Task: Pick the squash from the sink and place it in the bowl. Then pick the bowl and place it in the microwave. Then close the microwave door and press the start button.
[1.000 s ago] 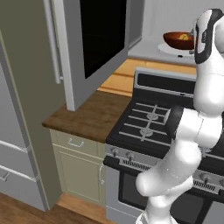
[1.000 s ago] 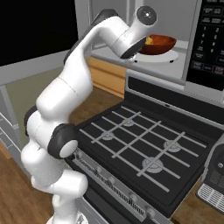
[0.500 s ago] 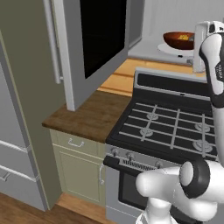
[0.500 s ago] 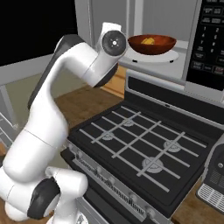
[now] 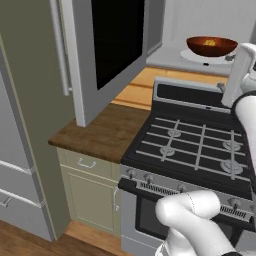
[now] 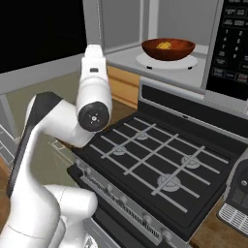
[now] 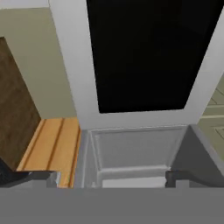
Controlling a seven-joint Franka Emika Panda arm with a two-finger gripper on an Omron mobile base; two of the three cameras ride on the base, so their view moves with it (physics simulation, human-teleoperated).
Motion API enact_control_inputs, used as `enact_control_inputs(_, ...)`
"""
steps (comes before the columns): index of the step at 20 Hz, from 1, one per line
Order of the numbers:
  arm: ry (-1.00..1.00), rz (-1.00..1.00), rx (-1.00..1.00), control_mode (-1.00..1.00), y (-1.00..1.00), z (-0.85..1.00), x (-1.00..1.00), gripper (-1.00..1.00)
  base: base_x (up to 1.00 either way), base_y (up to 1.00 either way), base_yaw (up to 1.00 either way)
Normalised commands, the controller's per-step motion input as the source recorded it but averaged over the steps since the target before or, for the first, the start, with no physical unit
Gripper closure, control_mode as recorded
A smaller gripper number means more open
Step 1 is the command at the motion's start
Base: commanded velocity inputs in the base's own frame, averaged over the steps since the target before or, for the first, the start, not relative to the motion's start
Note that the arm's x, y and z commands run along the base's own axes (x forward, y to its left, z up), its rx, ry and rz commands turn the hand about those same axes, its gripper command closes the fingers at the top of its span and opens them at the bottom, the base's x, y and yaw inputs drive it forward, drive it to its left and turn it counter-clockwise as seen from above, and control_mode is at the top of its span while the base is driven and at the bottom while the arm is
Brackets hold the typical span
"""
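Now my gripper is released, facing the open microwave door; the squash sits in the bowl inside the microwave.

**Stove, counter and cabinets around the range**

A black gas stove with grey burner grates fills the centre. At its 9 o'clock lies a dark wooden countertop over a pale green cabinet with a drawer. A grey refrigerator stands at 9 o'clock beyond it. A wooden floor shows at 7 o'clock.
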Motion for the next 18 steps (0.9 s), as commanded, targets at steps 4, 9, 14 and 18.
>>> enact_control_inputs(4, -0.27, 0.0, -0.07, -1.0, 0.48, 0.1, -1.0, -1.0, 0.0, 0.0, 0.0)
enact_control_inputs(9, -0.22, 0.0, -0.06, -1.0, 0.44, 0.13, -1.0, -1.0, 0.0, 0.0, 0.0)
enact_control_inputs(14, -0.1, -0.02, 0.05, -1.0, 0.52, 0.1, -0.89, -1.0, 0.0, 0.0, 0.0)
enact_control_inputs(18, -0.04, -0.04, 0.09, -1.0, 0.64, 0.06, -0.72, -1.0, 0.0, 0.0, 0.0)
